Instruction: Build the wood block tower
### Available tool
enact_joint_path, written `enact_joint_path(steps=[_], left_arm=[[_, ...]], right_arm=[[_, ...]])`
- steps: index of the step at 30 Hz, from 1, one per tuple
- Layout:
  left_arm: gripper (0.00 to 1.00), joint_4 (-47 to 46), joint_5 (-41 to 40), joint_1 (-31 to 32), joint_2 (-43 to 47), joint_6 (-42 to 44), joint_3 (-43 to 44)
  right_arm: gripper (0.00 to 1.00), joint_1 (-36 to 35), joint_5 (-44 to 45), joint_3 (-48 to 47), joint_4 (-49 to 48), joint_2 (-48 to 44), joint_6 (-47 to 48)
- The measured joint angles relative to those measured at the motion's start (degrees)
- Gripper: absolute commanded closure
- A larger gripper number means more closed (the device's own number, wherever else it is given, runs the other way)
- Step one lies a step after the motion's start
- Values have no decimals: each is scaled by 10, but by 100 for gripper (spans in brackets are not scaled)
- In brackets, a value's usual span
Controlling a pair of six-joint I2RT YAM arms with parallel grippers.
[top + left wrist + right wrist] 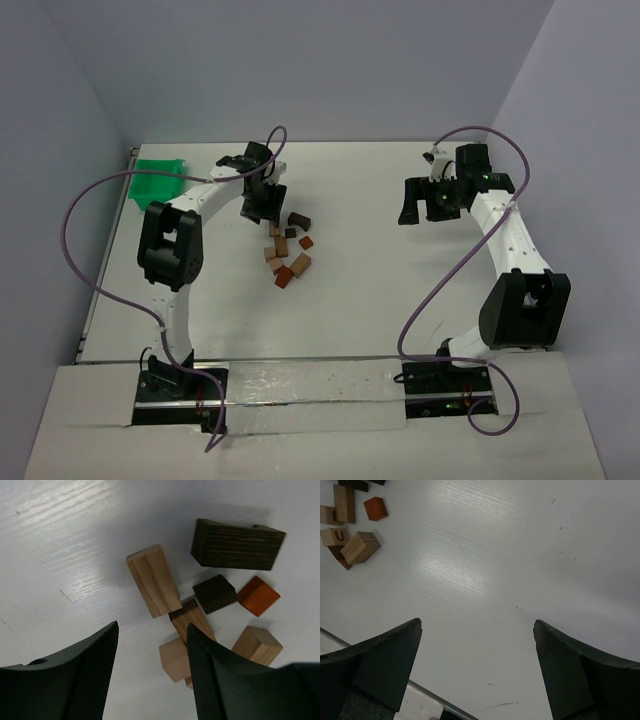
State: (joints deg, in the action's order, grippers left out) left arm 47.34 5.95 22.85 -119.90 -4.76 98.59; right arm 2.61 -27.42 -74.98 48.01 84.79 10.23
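No tower stands yet; every layer is left for you to build. The wood blocks [281, 264] lie loose in a small heap on the table [400, 300], just left of the middle of the top view; I see none set neatly on another. In the left wrist view you can count eight: four tan, one brown, two dark and one orange-red block [257, 596]. The top view shows one more, a reddish-brown block [284, 278] at the near end, so about nine. Just past the heap your left gripper [152, 630] hangs over the blocks, fingers partway apart, holding nothing. Right of the middle, well apart from the blocks, your right gripper [477, 625] is spread wide and holds nothing. Farthest back, at the upper left, sits one green bin [158, 180].
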Motion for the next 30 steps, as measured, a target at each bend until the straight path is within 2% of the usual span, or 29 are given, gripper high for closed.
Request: enact_joint_path(steps=[7, 16, 20, 23, 27, 30], left_arm=[[36, -11, -35, 3, -29, -74, 14], [39, -15, -48, 14, -68, -99, 39], [44, -14, -51, 18, -81, -101, 39], [57, -15, -53, 19, -83, -101, 39], [87, -15, -53, 20, -83, -95, 39], [97, -12, -53, 20, -87, -80, 47]], right_arm=[[0, 0, 7, 0, 0, 0, -1], [0, 0, 13, 0, 0, 0, -1], [0, 0, 15, 0, 0, 0, -1], [0, 0, 17, 0, 0, 0, -1], [0, 0, 20, 0, 0, 0, -1], [0, 0, 23, 0, 0, 0, -1]])
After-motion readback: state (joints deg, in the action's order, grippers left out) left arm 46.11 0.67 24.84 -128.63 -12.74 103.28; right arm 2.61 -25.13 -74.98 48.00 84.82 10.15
